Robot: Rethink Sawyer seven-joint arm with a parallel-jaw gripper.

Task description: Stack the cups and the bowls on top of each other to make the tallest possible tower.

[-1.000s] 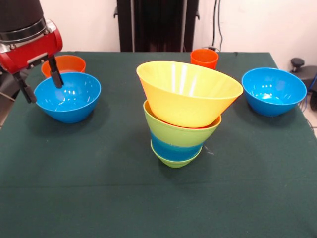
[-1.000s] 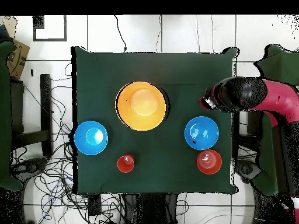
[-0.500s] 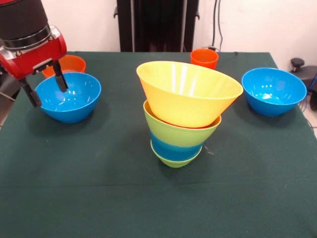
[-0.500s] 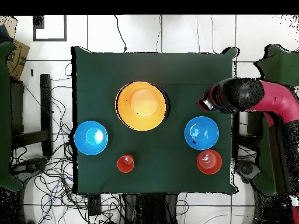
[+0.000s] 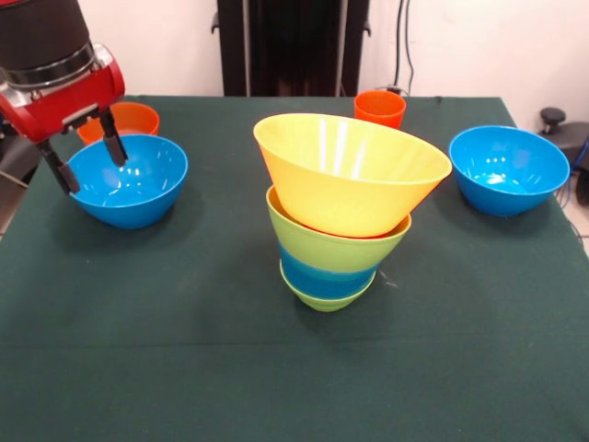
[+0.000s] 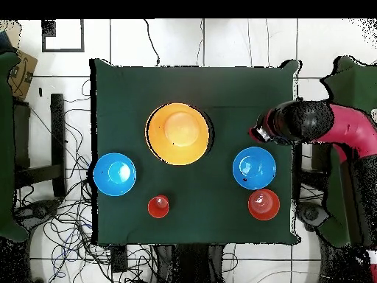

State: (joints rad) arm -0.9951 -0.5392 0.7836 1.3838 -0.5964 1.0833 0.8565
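One gripper (image 5: 85, 149) spread wide, empty, raised beside blue bowl (image 5: 127, 180) at table edge (image 5: 18, 207), tower (image 5: 342, 210) mid-table.

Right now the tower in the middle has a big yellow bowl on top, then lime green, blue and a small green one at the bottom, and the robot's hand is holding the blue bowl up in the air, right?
Not quite. The front view shows that blue bowl resting on the table; the open hand hovers clear of its rim. The tower is as you describe.

arm (image 5: 41, 37): black cylinder, silver ring | wrist: glossy red block, grey plate | tool (image 5: 85, 152): two thin black fingers (image 5: 114, 145) | overhead: red link, black end
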